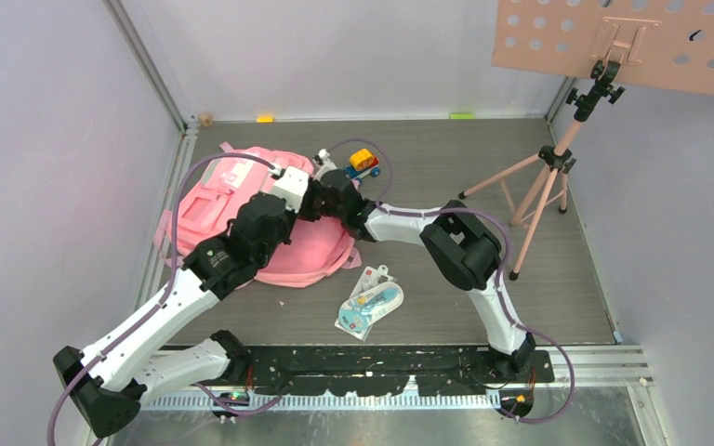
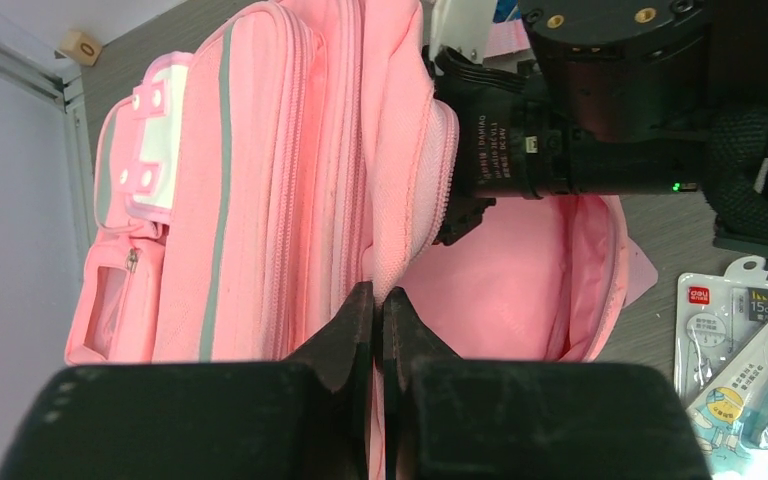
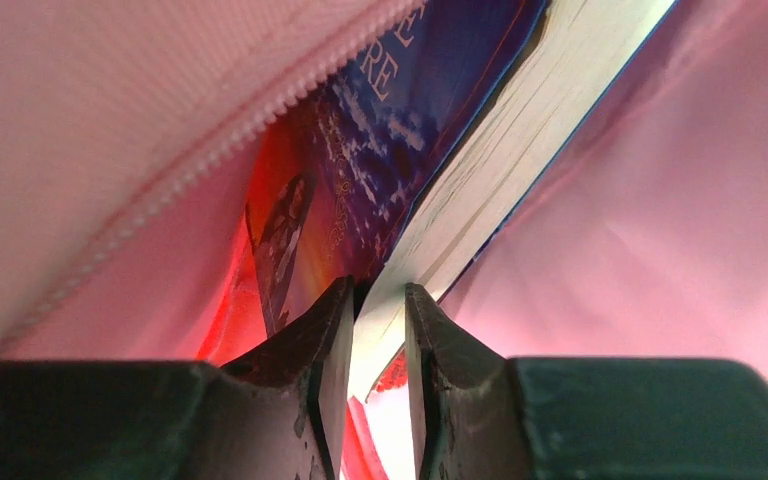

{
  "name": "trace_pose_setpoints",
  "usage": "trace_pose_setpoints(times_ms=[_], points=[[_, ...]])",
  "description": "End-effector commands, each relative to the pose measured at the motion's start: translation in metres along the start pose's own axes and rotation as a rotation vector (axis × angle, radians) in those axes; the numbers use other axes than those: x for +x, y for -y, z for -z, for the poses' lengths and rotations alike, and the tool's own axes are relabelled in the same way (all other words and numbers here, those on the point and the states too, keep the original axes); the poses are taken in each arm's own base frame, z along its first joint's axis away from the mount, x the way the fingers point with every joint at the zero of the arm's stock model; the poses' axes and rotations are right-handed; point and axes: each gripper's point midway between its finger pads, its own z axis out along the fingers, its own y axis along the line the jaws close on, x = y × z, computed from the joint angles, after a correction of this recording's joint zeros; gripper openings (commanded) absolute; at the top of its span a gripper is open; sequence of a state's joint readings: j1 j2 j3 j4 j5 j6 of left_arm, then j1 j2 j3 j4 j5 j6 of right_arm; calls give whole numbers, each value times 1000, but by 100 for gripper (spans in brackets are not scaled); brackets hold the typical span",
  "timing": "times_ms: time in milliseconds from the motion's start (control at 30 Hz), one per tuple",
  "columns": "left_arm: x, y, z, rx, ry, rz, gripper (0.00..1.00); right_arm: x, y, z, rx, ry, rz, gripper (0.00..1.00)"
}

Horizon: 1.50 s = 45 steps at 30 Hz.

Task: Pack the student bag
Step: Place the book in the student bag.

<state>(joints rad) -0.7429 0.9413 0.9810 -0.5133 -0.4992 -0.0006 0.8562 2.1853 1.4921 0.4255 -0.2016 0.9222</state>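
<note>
The pink student bag point(image 1: 214, 200) lies on the table at the back left, its main compartment open toward the right. My left gripper point(image 2: 377, 292) is shut on the zipper rim of the bag point(image 2: 260, 150), with pink fabric pinched between the jaws. My right gripper point(image 3: 375, 290) reaches inside the bag point(image 3: 110, 110), and its wrist point(image 2: 600, 120) fills the opening in the left wrist view. A book point(image 3: 400, 130) with a blue and red cover stands inside against the lining. The right jaws sit narrow around the book's near corner, one on the cover and one on the page edges.
A small yellow, blue and red toy car point(image 1: 363, 163) stands just behind the bag. Packaged stationery point(image 1: 369, 302) lies on the table in front of the bag. A pink tripod music stand point(image 1: 544, 186) occupies the right side. A wooden cube point(image 1: 205, 119) sits by the back wall.
</note>
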Motion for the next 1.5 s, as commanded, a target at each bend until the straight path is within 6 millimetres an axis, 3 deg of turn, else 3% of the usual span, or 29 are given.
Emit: trace_pose_setpoints(times_ms=[0, 133, 300, 467, 500, 533, 567, 600, 700, 833, 1000, 1200, 1467], points=[[-34, 2, 5, 27, 113, 91, 0, -25, -57, -17, -200, 85, 56, 28], [-32, 5, 3, 44, 107, 94, 0, -25, -59, -26, -223, 86, 59, 27], [-31, 6, 1, 47, 97, 93, 0, -28, -62, -23, -226, 98, 83, 32], [-31, 3, 2, 34, 98, 97, 0, -28, -59, 11, -198, 142, 105, 55], [-30, 3, 1, 31, 97, 98, 0, -36, -68, 21, -205, 167, 114, 60], [-30, 3, 1, 32, 99, 100, 0, -28, -56, 27, -175, 154, 117, 62], [-30, 2, 1, 30, 98, 100, 0, -33, -63, 37, -172, 166, 119, 65], [-30, 3, 1, 30, 96, 99, 0, -26, -52, 44, -141, 150, 115, 66], [-29, 3, 0, 34, 91, 99, 0, -19, -48, 78, -95, 135, 130, 72], [-29, 6, -1, 43, 88, 96, 0, -13, -17, 115, 89, 108, 174, 77], [-25, 13, -6, 69, 62, 92, 0, -9, 45, 146, 361, 54, 246, 80], [-23, 36, -16, 144, 1, 143, 0, 2, 87, 155, 508, -33, 280, 80], [-20, 62, -40, 182, -49, 245, 0, 7, 118, 154, 606, -48, 281, 75]])
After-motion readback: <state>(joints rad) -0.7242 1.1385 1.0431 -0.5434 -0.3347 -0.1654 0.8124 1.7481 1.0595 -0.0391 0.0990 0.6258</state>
